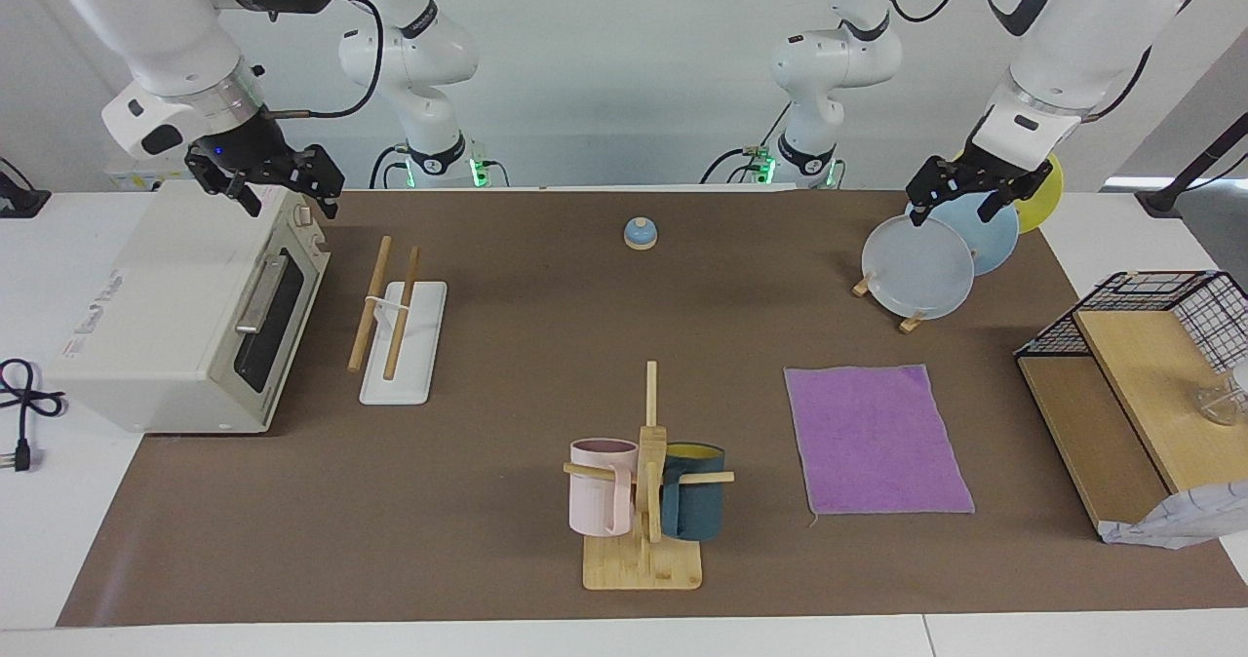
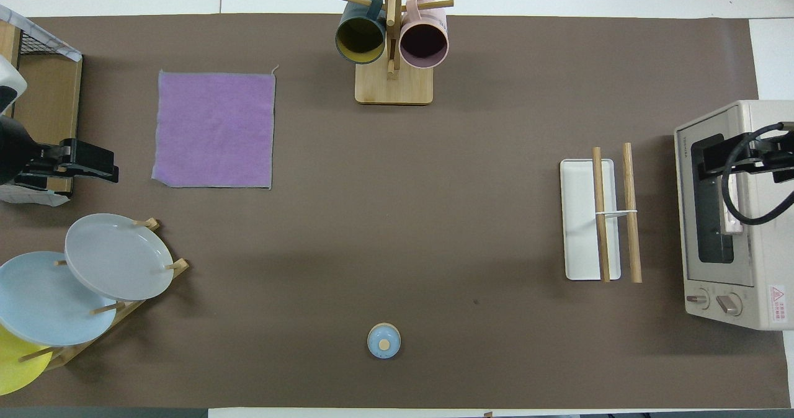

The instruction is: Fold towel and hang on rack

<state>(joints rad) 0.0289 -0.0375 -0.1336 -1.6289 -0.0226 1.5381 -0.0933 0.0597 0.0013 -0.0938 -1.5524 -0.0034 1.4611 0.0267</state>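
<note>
Brown matting [image 1: 487,540] covered nearly the whole tabletop, with a wide bare stretch through the middle between the rack and the towel. Largest on it was the toaster oven [image 1: 185,316] at the right arm's end, its door facing the rack. At the left arm's end stood a wooden shelf unit [image 1: 1121,413] with a wire basket [image 1: 1170,306] on top.

The towel [image 1: 876,438] lay flat and unfolded, purple face up, toward the left arm's end, all four edges free on the mat and a loose thread at one corner. A plate stand [image 2: 124,309] with grey, blue and yellow plates stood nearer to the robots than the towel, apart from it. The mug tree [image 1: 645,501], carrying a pink mug [image 1: 600,486] and a dark teal mug [image 1: 694,491], stood beside the towel toward the table's middle, clear of its edge.

The rack [image 1: 402,330] sat just beside the oven, its two slanted dowels bare. A small blue bell [image 1: 640,234] rested near the robots at mid-table.

Raised over the oven's top hung the right gripper [image 1: 283,181], fingers seemingly parted, though I could not tell for sure. The left gripper [image 1: 965,189] hung near the plates, holding nothing, and its fingers looked spread.
</note>
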